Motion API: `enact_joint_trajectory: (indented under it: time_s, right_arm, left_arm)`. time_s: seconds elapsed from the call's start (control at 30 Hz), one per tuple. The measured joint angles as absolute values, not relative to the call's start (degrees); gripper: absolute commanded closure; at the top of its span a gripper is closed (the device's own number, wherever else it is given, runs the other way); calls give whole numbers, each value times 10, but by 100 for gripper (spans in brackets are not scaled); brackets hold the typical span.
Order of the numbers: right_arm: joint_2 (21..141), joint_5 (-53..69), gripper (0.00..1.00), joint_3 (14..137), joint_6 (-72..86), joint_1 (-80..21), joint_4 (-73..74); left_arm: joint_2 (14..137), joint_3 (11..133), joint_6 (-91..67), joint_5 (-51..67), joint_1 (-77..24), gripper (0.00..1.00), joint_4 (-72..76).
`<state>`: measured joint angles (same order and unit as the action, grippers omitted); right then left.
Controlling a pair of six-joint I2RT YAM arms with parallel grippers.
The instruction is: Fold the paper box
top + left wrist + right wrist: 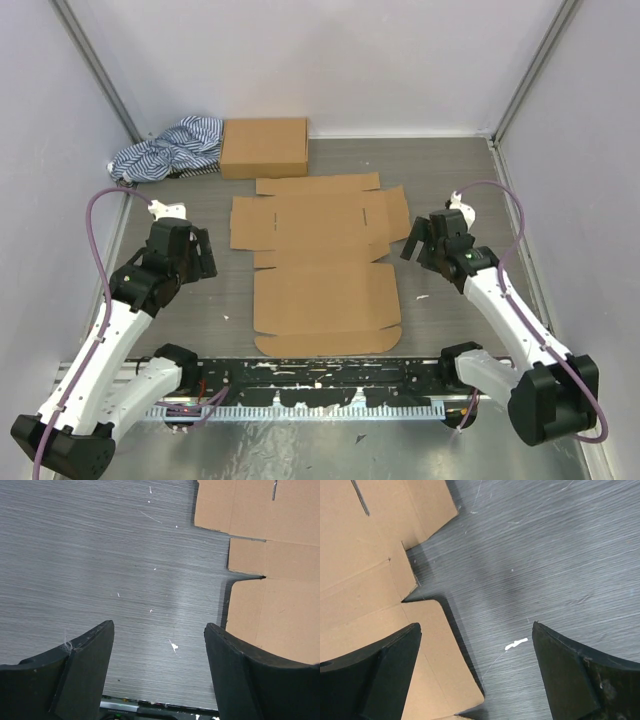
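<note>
Rear left: striped cloth [165, 150], bunched into the corner, well apart from the work. Left gripper [203, 256]: fingers spread wide, nothing held, hovering over bare table [100, 555] just beside the left edge of the paper box [325, 265]; probably stationed there to catch a side flap. Rear, left of centre: compact cardboard box [264, 146], closed, just beside the cloth, no part in the fold. Centre: paper box, lying completely flat between the two arms, flaps, tabs and slits exposed, no panel raised yet. Right gripper [414, 241]: likewise spread and empty, at the right edge near a notch, apparently mirrored for a two-sided lift.
</note>
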<state>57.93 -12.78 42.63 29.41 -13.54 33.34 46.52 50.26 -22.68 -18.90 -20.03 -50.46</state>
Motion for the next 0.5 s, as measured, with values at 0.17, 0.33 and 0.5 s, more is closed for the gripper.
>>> enact_joint_trajectory:
  time_s: [0.17, 0.33, 0.5]
  right_arm:
    - [606, -90, 3, 426, 290, -135, 326]
    - [616, -69, 5, 427, 284, -135, 308]
    - [682, -56, 7, 446, 273, -135, 296]
  left_arm:
    - [465, 503, -227, -187, -200, 20, -505]
    - [465, 502, -227, -186, -200, 20, -505]
    - [465, 502, -227, -183, -200, 20, -505]
